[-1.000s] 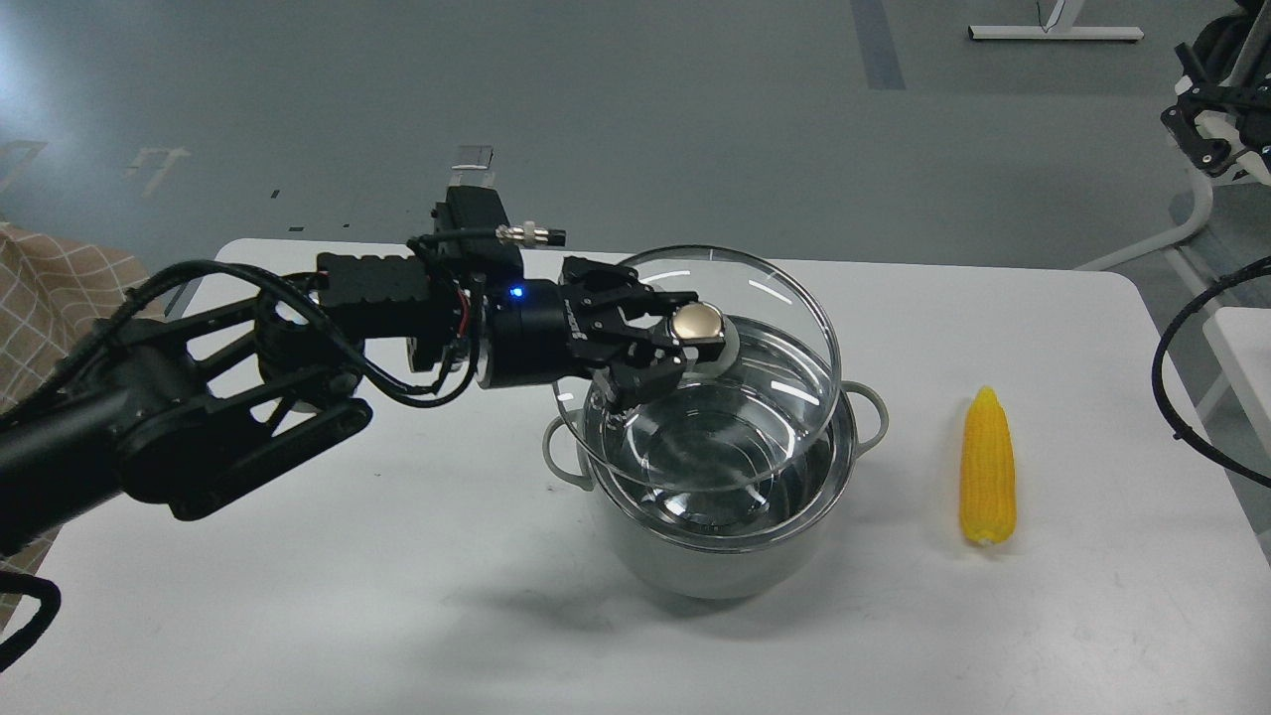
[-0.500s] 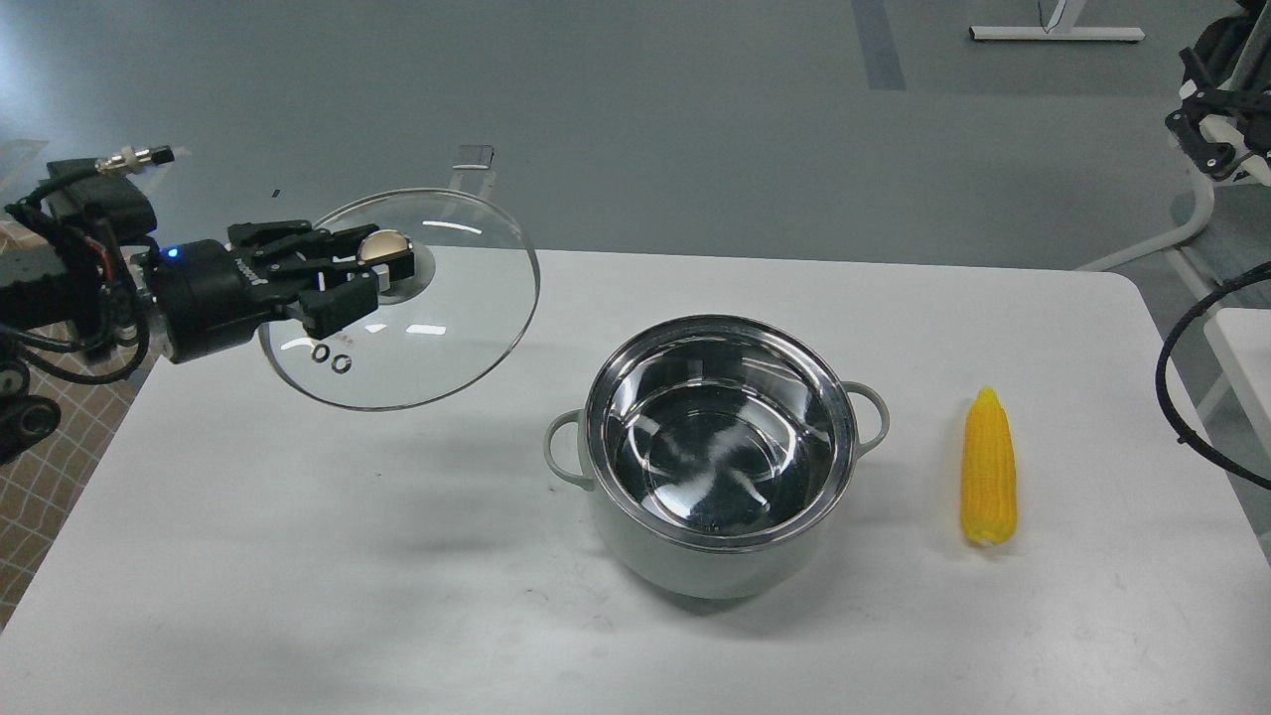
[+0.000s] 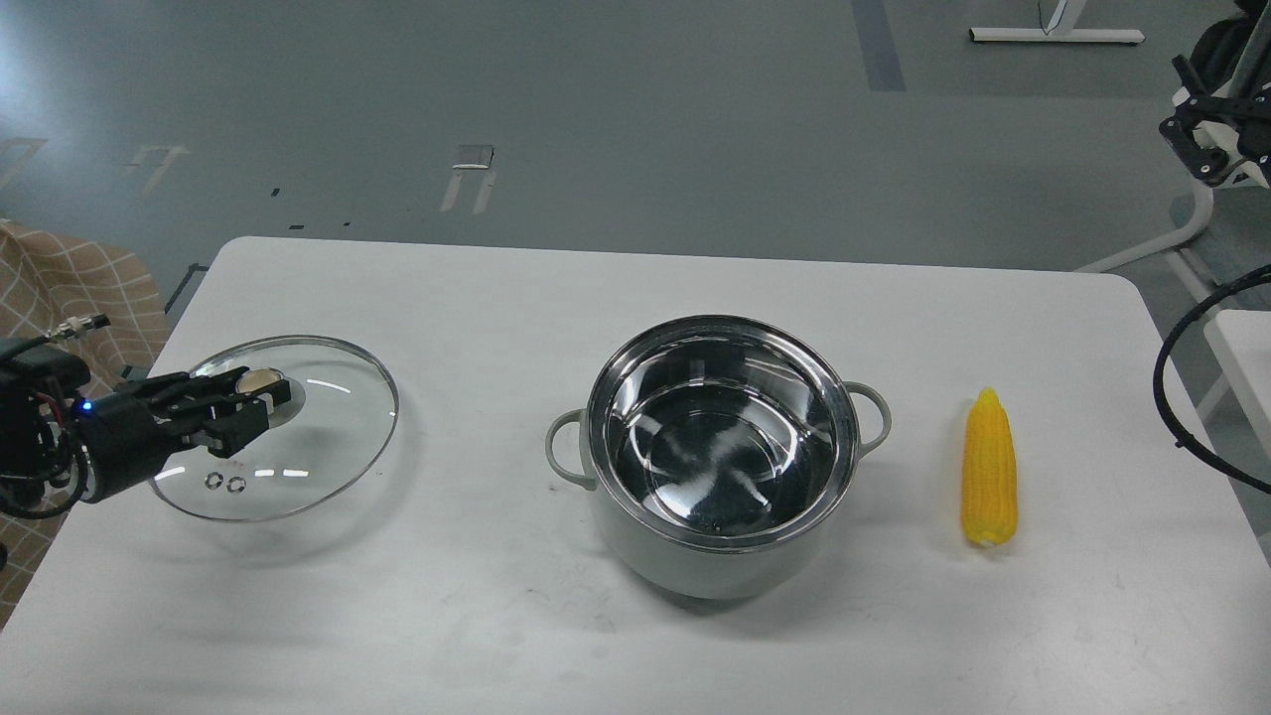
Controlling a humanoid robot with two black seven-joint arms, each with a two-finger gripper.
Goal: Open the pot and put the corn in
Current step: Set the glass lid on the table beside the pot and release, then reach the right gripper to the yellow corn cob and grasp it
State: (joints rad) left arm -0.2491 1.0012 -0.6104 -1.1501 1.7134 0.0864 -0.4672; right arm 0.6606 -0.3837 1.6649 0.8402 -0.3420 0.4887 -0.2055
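Observation:
The pale grey-green pot (image 3: 695, 568) stands open in the middle of the white table (image 3: 477, 616), and its shiny steel inside is empty. The yellow corn (image 3: 989, 472) lies on the table to the right of the pot, tip pointing away from me. My left gripper (image 3: 250, 397) is shut on the gold knob (image 3: 262, 378) of the clear glass lid (image 3: 318, 437). It holds the lid low over the table's left side, and I cannot tell if the lid touches the table. My right gripper (image 3: 1197, 149) is small and dark at the far right edge, well away from the corn.
A black cable (image 3: 1182, 397) loops in at the right edge beyond the table. A checked cloth (image 3: 60, 288) shows off the table's left side. A white frame (image 3: 1172, 238) stands on the floor behind the table's right corner.
My left gripper has lifted the lid off the pot, carried it left and lowered it to the table's left side. The pot now stands open. The corn has not moved.

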